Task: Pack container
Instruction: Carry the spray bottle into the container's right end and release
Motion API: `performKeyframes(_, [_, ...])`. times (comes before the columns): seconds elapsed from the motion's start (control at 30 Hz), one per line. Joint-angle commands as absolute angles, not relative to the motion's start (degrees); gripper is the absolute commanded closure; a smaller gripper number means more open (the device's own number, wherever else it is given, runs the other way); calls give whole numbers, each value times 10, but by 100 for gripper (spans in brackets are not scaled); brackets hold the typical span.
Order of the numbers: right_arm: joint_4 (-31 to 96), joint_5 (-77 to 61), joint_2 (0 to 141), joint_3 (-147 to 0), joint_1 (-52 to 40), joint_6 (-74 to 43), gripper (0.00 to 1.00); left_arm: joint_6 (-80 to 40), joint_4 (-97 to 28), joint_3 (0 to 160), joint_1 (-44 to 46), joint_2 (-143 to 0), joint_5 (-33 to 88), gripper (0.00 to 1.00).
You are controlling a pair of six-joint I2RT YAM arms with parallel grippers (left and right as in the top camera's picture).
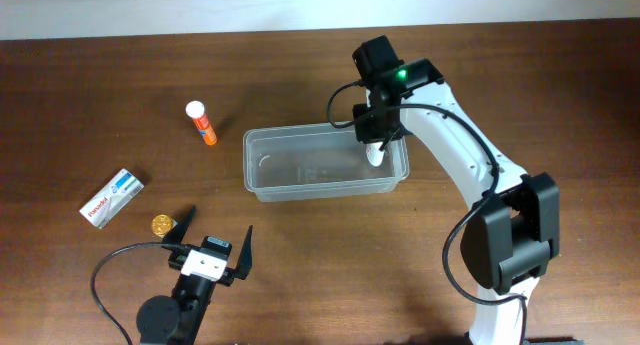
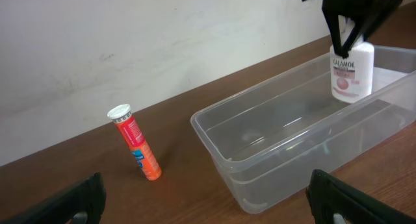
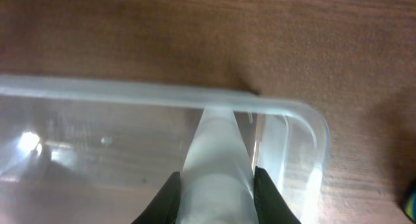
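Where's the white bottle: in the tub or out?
In. The bottle stands upright inside the tub, its base below the rim, right fingers shut on it. Whether it touches the floor: cannot tell.

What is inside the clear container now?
Only a white bottle, at the right end of the container, gripped by the right tool. The tool covers its cap; whether it touches the bottom is unclear.

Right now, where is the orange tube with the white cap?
In the overhead view the orange tube is on the table, left of the clear container and apart from it.
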State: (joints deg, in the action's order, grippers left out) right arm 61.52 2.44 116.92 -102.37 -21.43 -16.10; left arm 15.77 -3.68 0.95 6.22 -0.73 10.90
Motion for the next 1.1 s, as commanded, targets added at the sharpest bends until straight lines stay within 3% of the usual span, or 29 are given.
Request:
performKeyframes(0.0, [592, 51, 1149, -1001, -217, -192, 87, 152, -37, 5, 58, -3, 107, 1])
performKeyframes(0.43, [545, 59, 1149, -970, -217, -205, 87, 152, -37, 5, 58, -3, 107, 1])
performKeyframes(0.5, [546, 59, 1149, -970, -217, -204, 75, 152, -37, 5, 58, -3, 107, 1])
performKeyframes(0.53, [546, 58, 1149, -970, -217, -204, 63, 152, -37, 5, 58, -3, 107, 1])
performKeyframes(0.57, [546, 58, 1149, -970, -217, -204, 61, 152, -37, 5, 58, -3, 107, 1])
performKeyframes(0.83, [558, 56, 1148, -977, -217, -204, 50, 152, -37, 5, 58, -3, 107, 1])
performKeyframes(1.07, [666, 34, 1141, -1094, -217, -172, 44, 152, -37, 5, 58, -3, 107, 1])
